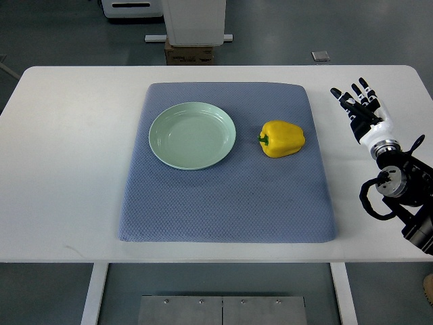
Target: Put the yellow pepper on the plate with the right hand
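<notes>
Far to the left of my right hand, the white counter [67, 169] lies bare out to its rounded edge. Nearer in, a blue-grey quilted mat [223, 203] covers the middle of the counter, its right border well short of my hand.

On the left half of that mat sits the pale green plate [162, 150], round and shallow, with nothing in it. It is the thing farthest from my hand, with the pepper between us.

The yellow pepper [283, 139] lies on its side on the mat, to the right of the plate and apart from it, with a clear strip of mat between the two. Its green stem points left, toward the plate and away from my hand. The pepper is the closer of the two things to me, yet it is not touching my hand; the mat's right edge and a band of bare counter lie between it and my fingers.

My right hand [360, 108] is above the bare counter, right of the mat, the arm coming in from the picture's right edge. The fingers [346, 99] are straight and spread apart, pointing up and to the left, and they hold nothing. The black wrist joint and cabling trail back toward the lower right corner.
</notes>
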{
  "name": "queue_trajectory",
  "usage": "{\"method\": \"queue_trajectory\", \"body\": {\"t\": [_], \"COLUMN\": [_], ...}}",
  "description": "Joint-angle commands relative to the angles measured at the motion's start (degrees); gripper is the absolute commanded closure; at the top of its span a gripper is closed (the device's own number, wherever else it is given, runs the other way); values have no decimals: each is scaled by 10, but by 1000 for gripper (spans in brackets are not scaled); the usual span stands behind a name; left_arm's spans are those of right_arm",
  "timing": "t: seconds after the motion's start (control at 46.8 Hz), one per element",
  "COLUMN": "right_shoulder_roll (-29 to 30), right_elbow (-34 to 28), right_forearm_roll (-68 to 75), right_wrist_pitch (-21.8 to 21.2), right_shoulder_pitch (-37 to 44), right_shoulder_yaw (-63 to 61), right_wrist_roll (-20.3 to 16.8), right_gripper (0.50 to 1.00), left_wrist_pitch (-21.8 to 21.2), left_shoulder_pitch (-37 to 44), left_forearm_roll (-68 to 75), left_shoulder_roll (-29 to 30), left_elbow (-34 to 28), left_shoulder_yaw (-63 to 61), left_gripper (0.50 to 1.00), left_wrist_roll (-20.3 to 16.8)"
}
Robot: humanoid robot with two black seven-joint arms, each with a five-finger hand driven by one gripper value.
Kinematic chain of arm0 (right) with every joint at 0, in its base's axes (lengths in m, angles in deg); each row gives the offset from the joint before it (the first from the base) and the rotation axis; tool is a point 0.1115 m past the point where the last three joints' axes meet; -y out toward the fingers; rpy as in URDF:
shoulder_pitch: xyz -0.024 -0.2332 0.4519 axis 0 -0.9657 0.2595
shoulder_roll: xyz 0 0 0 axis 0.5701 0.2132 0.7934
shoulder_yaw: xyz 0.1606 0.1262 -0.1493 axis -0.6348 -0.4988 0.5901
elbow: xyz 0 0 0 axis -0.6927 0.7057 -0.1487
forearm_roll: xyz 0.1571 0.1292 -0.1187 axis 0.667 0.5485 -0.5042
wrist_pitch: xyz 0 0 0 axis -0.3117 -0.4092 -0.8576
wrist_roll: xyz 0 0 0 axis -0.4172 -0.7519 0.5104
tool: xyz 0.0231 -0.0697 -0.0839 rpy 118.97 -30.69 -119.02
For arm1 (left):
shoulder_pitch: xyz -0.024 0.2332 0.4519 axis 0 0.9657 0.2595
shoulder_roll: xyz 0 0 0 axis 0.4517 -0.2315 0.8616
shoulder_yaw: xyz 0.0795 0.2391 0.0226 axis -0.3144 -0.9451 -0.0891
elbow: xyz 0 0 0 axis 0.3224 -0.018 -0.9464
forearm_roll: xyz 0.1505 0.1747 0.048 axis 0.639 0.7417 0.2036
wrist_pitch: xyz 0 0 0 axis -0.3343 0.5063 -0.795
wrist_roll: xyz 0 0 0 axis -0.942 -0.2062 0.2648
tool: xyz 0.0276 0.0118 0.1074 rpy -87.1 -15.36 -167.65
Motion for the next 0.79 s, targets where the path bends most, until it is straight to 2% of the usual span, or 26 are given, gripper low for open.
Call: {"method": "queue_trajectory", "body": {"t": [0.0,0.769], "right_shoulder_roll": [0,-1], "right_elbow": [0,2], "right_forearm_roll": [0,1], "right_wrist_pitch": [0,-1], "right_shoulder_pitch": [0,2], "right_shoulder_yaw": [0,-4], "right_wrist_roll": [0,1], "right_gripper": [500,500], "left_wrist_pitch": [0,0], "left_shoulder_pitch": [0,4], "left_forearm_roll": [0,0], "left_shoulder_roll": [0,0], "left_elbow": [0,0], "left_shoulder_yaw": [1,0], "left_gripper": [500,500], "left_wrist_roll": [-1,0]}}
